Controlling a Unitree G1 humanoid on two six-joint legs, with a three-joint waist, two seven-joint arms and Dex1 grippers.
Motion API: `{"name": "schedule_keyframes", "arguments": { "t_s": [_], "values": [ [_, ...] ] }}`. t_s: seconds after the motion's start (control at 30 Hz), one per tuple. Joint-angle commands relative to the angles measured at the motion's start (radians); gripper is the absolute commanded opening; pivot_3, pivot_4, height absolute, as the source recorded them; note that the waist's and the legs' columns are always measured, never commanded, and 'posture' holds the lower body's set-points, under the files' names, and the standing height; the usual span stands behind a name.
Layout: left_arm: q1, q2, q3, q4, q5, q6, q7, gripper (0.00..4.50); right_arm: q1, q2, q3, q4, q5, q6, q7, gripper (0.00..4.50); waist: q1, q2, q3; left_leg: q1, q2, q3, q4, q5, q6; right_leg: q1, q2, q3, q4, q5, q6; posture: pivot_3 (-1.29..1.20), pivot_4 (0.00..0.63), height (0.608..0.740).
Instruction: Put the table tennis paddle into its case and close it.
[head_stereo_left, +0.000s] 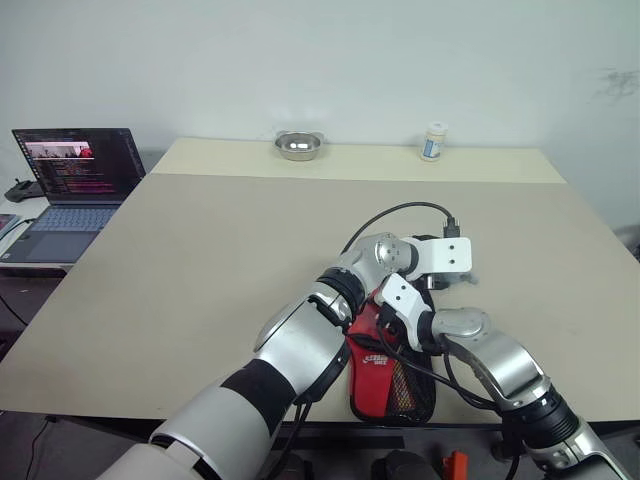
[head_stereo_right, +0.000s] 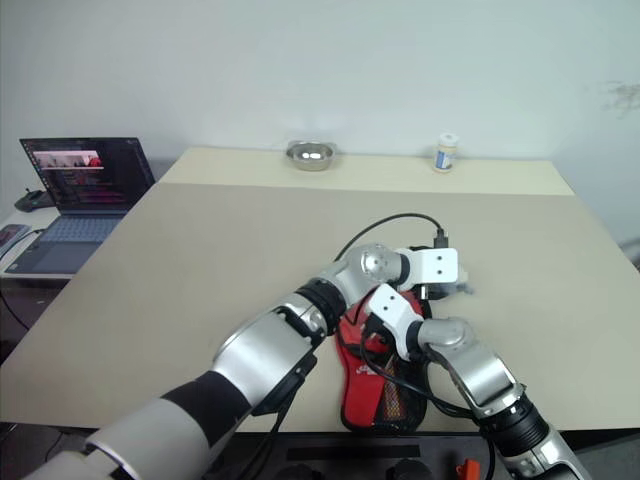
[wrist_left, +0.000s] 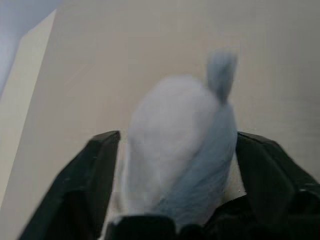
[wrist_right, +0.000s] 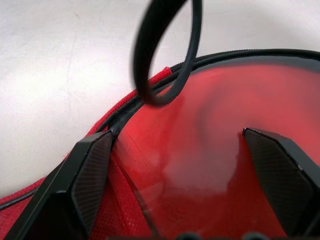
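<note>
The case (head_stereo_left: 385, 385) lies near the table's front edge, red side up, its black mesh pocket and white logo showing. Both arms meet over its far end. My right gripper (wrist_right: 177, 135) hangs open just above a smooth red surface inside the case's black zip edge (wrist_right: 240, 54), with a black loop (wrist_right: 167, 50) in front of it. I cannot tell whether that surface is fabric; the table tennis paddle is hidden. My left gripper (wrist_left: 177, 135) reaches across past the case, its fingers (wrist_left: 100, 170) wide apart around a blurred pale thing (wrist_left: 175, 135) that I cannot identify.
A steel bowl (head_stereo_left: 298, 146) and a small white bottle (head_stereo_left: 434, 142) stand at the table's far edge. An open laptop (head_stereo_left: 75, 170) sits on a side desk to the left. The case lies right by the table's front edge (head_stereo_left: 200, 412).
</note>
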Motion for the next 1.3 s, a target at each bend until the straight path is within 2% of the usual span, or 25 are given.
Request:
{"name": "schedule_keyframes", "arguments": {
  "t_s": [0.03, 0.33, 0.57, 0.67, 0.73, 0.8, 0.97, 1.13, 1.2, 1.3],
  "values": [
    [0.017, -0.084, -0.013, -0.040, 0.007, -0.034, 0.052, 4.47, 0.033, -0.004, 0.064, 0.108, -0.021, 0.063, 0.014, 4.50, 0.000, 0.001, -0.001, 0.000, 0.000, 0.000, 0.000, 0.000, 0.000, 0.000, 0.000, 0.000, 0.000, 0.000, 0.000, 0.00, 0.150, 0.740],
    [-0.002, 0.024, 0.057, -0.049, -0.041, -0.028, 0.095, 4.47, 0.009, 0.017, 0.039, 0.115, -0.016, 0.063, 0.001, 4.50, -0.006, 0.001, -0.001, 0.001, 0.001, 0.000, 0.000, 0.000, 0.000, 0.000, 0.001, 0.000, 0.000, 0.000, 0.000, 0.00, 0.150, 0.740],
    [-0.015, 0.210, 0.176, -0.081, -0.138, -0.016, 0.096, 4.47, -0.035, 0.075, -0.080, -0.037, 0.046, 0.154, -0.059, 4.50, -0.024, 0.001, 0.000, 0.000, 0.002, 0.000, -0.001, 0.000, 0.000, -0.001, 0.000, 0.001, 0.001, 0.001, 0.000, 0.00, 0.150, 0.740],
    [0.011, 0.273, 0.231, -0.112, -0.210, -0.038, -0.012, 4.47, -0.042, 0.074, -0.143, -0.152, 0.082, 0.214, -0.086, 4.50, -0.023, 0.001, 0.001, -0.002, 0.002, 0.000, -0.003, 0.000, 0.000, -0.004, 0.000, 0.001, 0.000, 0.001, 0.000, 0.00, 0.150, 0.740],
    [0.045, 0.301, 0.267, -0.141, -0.272, -0.052, -0.145, 4.47, -0.039, 0.067, -0.193, -0.246, 0.122, 0.265, -0.089, 4.50, -0.021, 0.001, 0.001, -0.009, 0.000, 0.000, -0.003, 0.000, -0.001, -0.011, 0.000, 0.000, 0.001, 0.003, -0.004, 0.00, 0.150, 0.740],
    [0.099, 0.323, 0.299, -0.198, -0.358, -0.070, -0.366, 4.47, -0.037, 0.049, -0.249, -0.346, 0.173, 0.313, -0.081, 4.50, -0.017, 0.002, 0.001, -0.016, 0.000, 0.000, -0.002, 0.003, -0.005, -0.016, 0.000, -0.001, 0.001, 0.004, -0.005, 0.00, 0.150, 0.740],
    [0.238, 0.364, 0.297, -0.374, -0.468, -0.018, -0.659, 4.47, -0.011, -0.081, -0.408, -0.537, 0.297, 0.427, -0.033, 4.50, -0.003, 0.002, 0.002, -0.020, -0.002, 0.000, -0.002, 0.002, -0.006, -0.017, -0.003, -0.002, -0.004, 0.003, -0.005, 0.00, 0.150, 0.740],
    [0.385, 0.376, 0.241, -0.595, -0.514, 0.107, -0.784, 4.47, 0.048, -0.230, -0.572, -0.607, 0.386, 0.457, 0.024, 4.50, 0.003, 0.003, 0.002, -0.019, -0.002, -0.003, -0.001, 0.001, -0.004, -0.016, -0.002, -0.003, -0.001, 0.003, -0.005, 0.00, 0.150, 0.740],
    [0.442, 0.362, 0.214, -0.652, -0.516, 0.148, -0.779, 4.47, 0.067, -0.271, -0.643, -0.573, 0.384, 0.453, 0.013, 4.50, 0.004, 0.003, 0.002, -0.016, -0.002, -0.004, -0.001, 0.001, -0.004, -0.013, -0.001, -0.004, -0.002, 0.003, -0.005, 0.00, 0.150, 0.740],
    [0.481, 0.344, 0.192, -0.676, -0.515, 0.192, -0.755, 4.47, 0.063, -0.287, -0.669, -0.498, 0.354, 0.413, -0.036, 4.50, 0.004, 0.003, 0.002, -0.016, -0.001, -0.004, 0.002, 0.001, -0.004, -0.012, -0.001, -0.003, -0.001, 0.003, -0.005, 0.00, 0.150, 0.740]
  ]
}}
